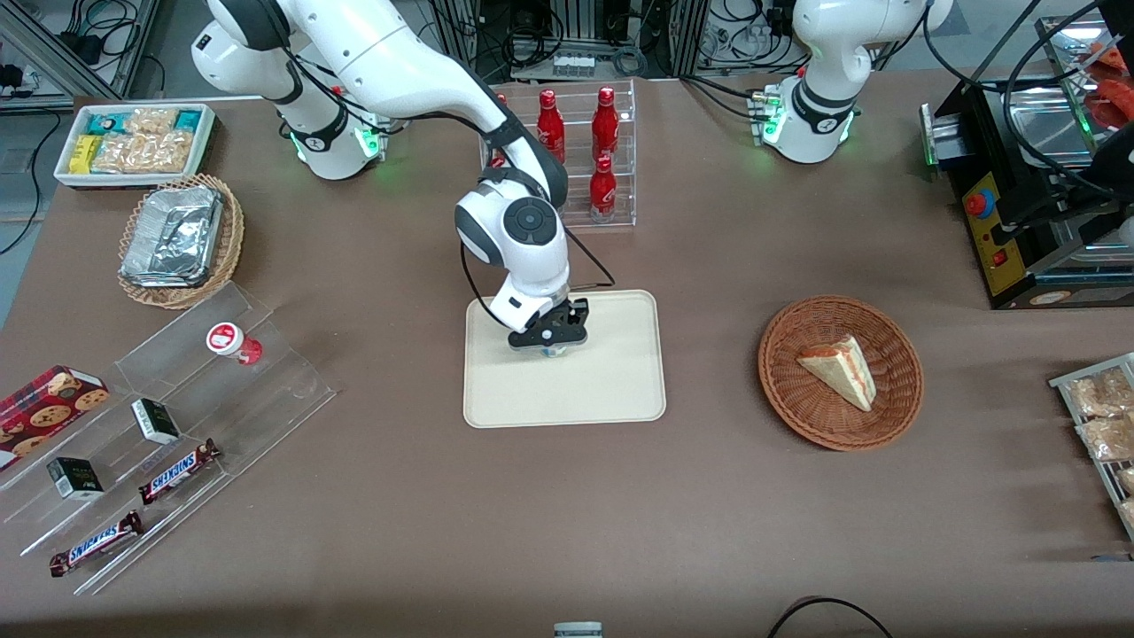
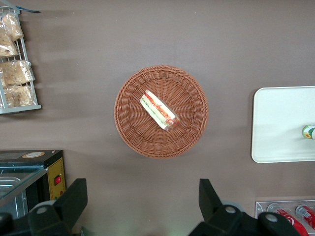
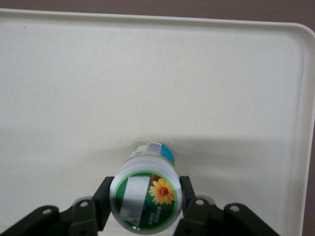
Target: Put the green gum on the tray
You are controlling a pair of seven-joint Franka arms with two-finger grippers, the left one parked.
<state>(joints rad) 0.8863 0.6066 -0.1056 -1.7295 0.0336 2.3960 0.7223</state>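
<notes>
The green gum (image 3: 146, 199) is a small white bottle with a green-rimmed lid bearing a yellow flower. It stands upright between the fingers of my right gripper (image 3: 146, 191), which is shut on its sides just below the lid. Its base is on or just above the cream-beige tray (image 3: 147, 73). In the front view the gripper (image 1: 551, 344) hangs over the part of the tray (image 1: 611, 381) farther from the camera and hides most of the bottle (image 1: 554, 352). The left wrist view shows the bottle (image 2: 308, 132) at the right edge of the picture, well inside the tray (image 2: 278, 123).
A red-lidded bottle (image 1: 227, 339) sits on a clear acrylic stand with candy bars toward the working arm's end. A wicker basket (image 1: 840, 425) with a sandwich lies toward the parked arm's end. A rack of red cola bottles (image 1: 589, 159) stands farther back than the tray.
</notes>
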